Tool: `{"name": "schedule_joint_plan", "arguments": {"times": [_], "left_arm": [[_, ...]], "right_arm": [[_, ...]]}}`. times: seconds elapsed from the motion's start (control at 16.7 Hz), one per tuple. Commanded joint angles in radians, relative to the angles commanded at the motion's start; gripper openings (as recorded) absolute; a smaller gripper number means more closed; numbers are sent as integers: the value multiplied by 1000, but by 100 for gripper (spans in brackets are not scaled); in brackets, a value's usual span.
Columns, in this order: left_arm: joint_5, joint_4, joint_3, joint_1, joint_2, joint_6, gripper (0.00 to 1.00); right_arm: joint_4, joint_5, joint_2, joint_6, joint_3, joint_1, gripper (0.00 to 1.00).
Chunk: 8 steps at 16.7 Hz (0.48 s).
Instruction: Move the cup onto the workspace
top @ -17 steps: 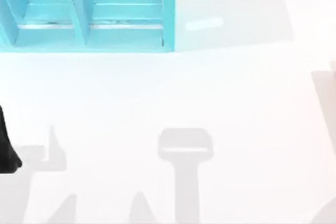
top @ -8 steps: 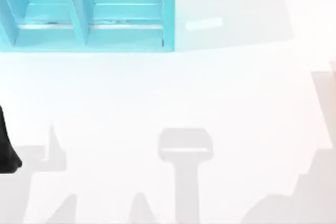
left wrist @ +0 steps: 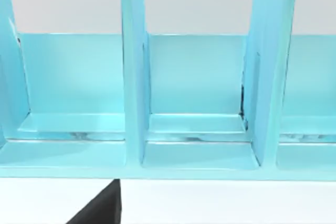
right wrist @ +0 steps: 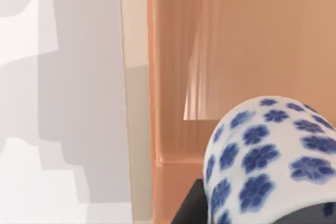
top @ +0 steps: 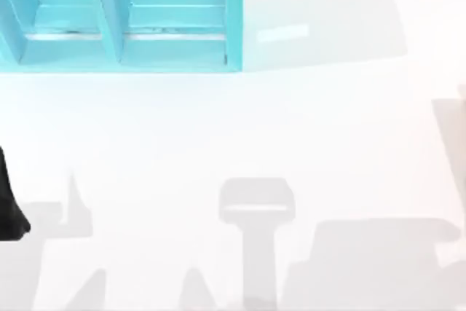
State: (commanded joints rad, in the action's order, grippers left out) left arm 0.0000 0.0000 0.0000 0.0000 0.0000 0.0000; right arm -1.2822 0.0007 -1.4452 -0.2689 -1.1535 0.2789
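Top view, change over the last second: a broad grey shadow (top: 371, 260) now covers the near right part of the workspace (top: 218, 129). One second ago this area was bare white, and half a second ago only a smaller patch had entered at the corner. The other shadows, including the T-shaped one at the table's centre, are unchanged. The left arm (top: 9, 209) has stayed parked as a dark shape at the table's left edge.

Surface and room: the workspace is a flat, plain white table. A teal-blue shelf unit (top: 175, 27) stands at its far left, its open compartments facing the table. In the left wrist view the same shelf unit (left wrist: 194, 77) is seen head-on, with upright dividers separating the compartments and a pale wall above. In the right wrist view a peach-orange panel (right wrist: 236, 51) rises beyond the jaws. Beside it is a strip of the white table (right wrist: 31, 192), crossed by stepped grey shadows.

Task object: the cup (right wrist: 262, 156), white with blue flowers, lies close under the right wrist camera, in the right gripper (right wrist: 195, 205). One dark finger (right wrist: 191, 208) presses against the cup's patterned side, and the jaws are closed to the cup's width and hold it. The orange panel lies straight beyond the held cup, and the shadowed table lies off to the visible finger's side.
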Motion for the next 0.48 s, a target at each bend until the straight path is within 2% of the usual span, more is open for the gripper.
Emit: {"name": "schedule_joint_plan", "arguments": {"times": [0.24, 0.48], "left_arm": [[0, 0, 0, 0, 0, 0, 100], [0, 0, 0, 0, 0, 0, 100]], "right_arm": [[-3, -2, -16, 11, -10, -4, 0], [-48, -3, -147, 110, -159, -92, 0]]}}
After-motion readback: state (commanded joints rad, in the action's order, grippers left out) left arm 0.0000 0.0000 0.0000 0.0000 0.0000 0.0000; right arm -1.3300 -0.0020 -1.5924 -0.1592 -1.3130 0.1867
